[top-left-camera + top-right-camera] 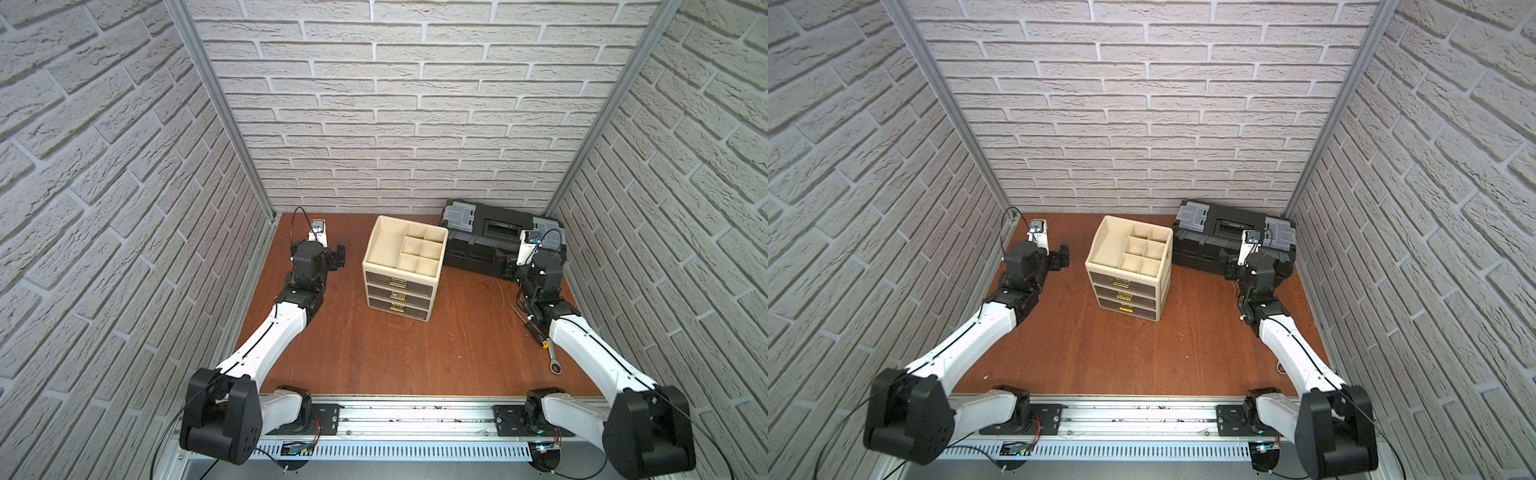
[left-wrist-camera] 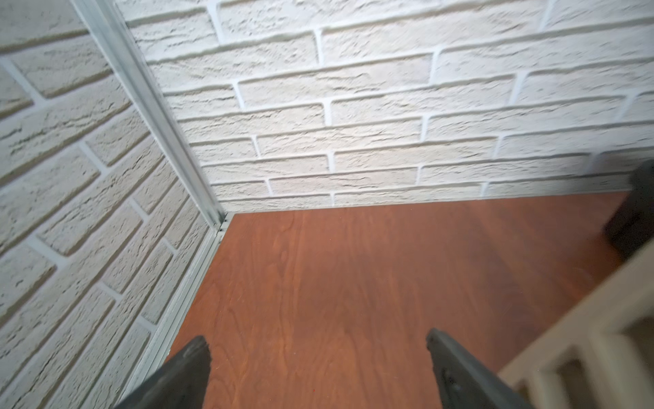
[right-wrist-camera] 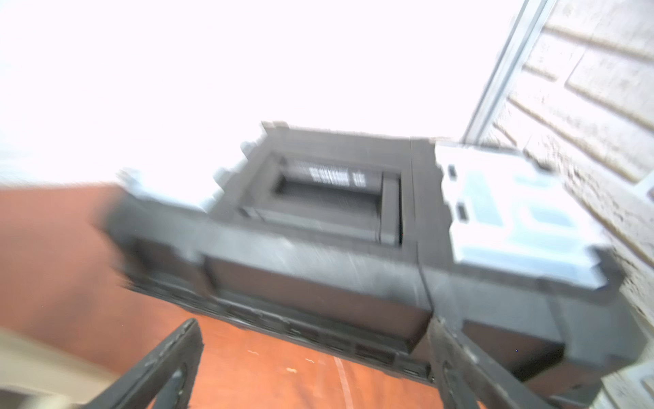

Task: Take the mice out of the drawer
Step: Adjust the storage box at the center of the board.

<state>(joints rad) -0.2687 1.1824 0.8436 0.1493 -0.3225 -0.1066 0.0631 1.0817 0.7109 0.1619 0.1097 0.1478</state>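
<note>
Looking in both top views, the drawer unit (image 1: 399, 286) stands shut on the counter (image 1: 415, 353), mice hidden, likely inside. Left wrist view: left pincer (image 2: 318, 371) wide, empty. Right wrist view, blurred: right pincer (image 3: 311, 368) wide, empty. Opening comes first; next calls for hooking a handle (image 1: 398, 283)

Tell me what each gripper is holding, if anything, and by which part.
Nothing is held. The left gripper is open above the table. The right gripper is open, facing the black toolbox, with nothing between its jaws.
</note>
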